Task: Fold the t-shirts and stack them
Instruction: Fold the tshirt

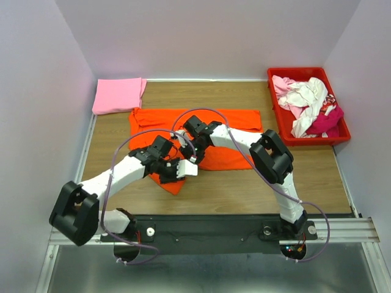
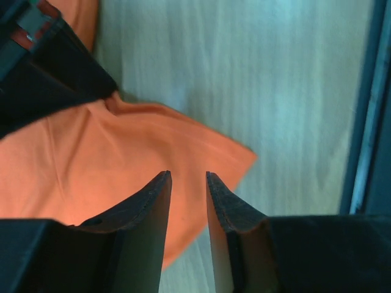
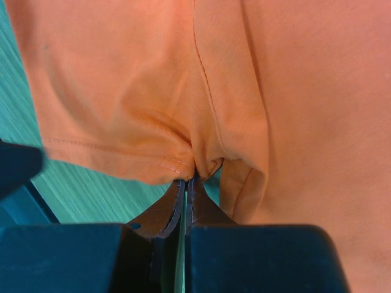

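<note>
right jaws clench a bunched hem of the orange t-shirt (image 1: pixel 153 119), spread across the worktop (image 1: pixel 244 183), its middle hidden under both arms (image 1: pixel 235 139). left jaws stand parted, empty, above its near corner. pink t-shirt (image 1: pixel 118 95) lies folded far left.

- The orange t-shirt (image 3: pixel 244 79) fills most of the frame, its cloth hanging in soft folds.
- A stitched seam runs down it, and a stitched hem crosses the lower left.
- The right pincer (image 3: pixel 187 186) has its two fingers pressed together, pinching a bunched bit of the hem.
- Wood-grain bench (image 3: pixel 79 189) shows at the left, below the cloth.
- A blurred dark shape (image 3: pixel 15 168) sits at the left edge.
</note>
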Motion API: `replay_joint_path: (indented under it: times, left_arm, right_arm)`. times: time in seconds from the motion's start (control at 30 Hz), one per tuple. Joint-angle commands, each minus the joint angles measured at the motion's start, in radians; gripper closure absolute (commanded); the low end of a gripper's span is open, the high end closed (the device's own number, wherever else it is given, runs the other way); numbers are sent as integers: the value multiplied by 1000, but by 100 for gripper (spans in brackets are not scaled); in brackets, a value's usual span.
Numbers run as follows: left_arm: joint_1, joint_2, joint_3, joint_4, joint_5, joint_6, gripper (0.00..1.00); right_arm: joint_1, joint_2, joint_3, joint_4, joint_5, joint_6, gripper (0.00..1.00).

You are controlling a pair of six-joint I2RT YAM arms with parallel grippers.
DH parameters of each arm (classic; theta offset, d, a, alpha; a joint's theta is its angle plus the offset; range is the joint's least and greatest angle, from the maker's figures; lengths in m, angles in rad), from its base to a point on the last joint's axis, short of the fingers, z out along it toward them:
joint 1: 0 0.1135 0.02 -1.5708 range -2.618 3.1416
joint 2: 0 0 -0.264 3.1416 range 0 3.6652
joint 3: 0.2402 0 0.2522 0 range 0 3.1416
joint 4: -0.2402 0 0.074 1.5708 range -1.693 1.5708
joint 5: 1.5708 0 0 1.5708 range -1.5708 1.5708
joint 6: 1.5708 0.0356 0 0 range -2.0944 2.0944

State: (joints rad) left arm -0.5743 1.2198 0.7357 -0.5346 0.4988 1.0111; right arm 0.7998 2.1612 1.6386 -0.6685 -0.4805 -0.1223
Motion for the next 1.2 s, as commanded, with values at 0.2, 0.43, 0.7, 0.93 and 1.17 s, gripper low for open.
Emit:
replay_joint_path:
  times: [0.2, 0.43, 0.7, 0.93, 1.17]
  left_arm:
    - [-47, 167, -36, 75, -132, 84, 75]
    - [-48, 115, -29, -182, -132, 253, 83]
    - [-47, -49, -36, -398, -189, 466, 85]
    - [101, -106, 54, -282, -165, 348, 88]
    - [179, 85, 117, -82, -80, 98, 85]
  right_arm:
    - [-16, -47, -65, 21, -38, 7, 80]
    - [-57, -190, -111, -6, -35, -28, 43]
    - [-131, -336, -217, -60, 32, -65, 44]
    - [-278, -416, -355, -72, 166, -138, 55]
    - [-398, -403, -378, -74, 214, -175, 59]
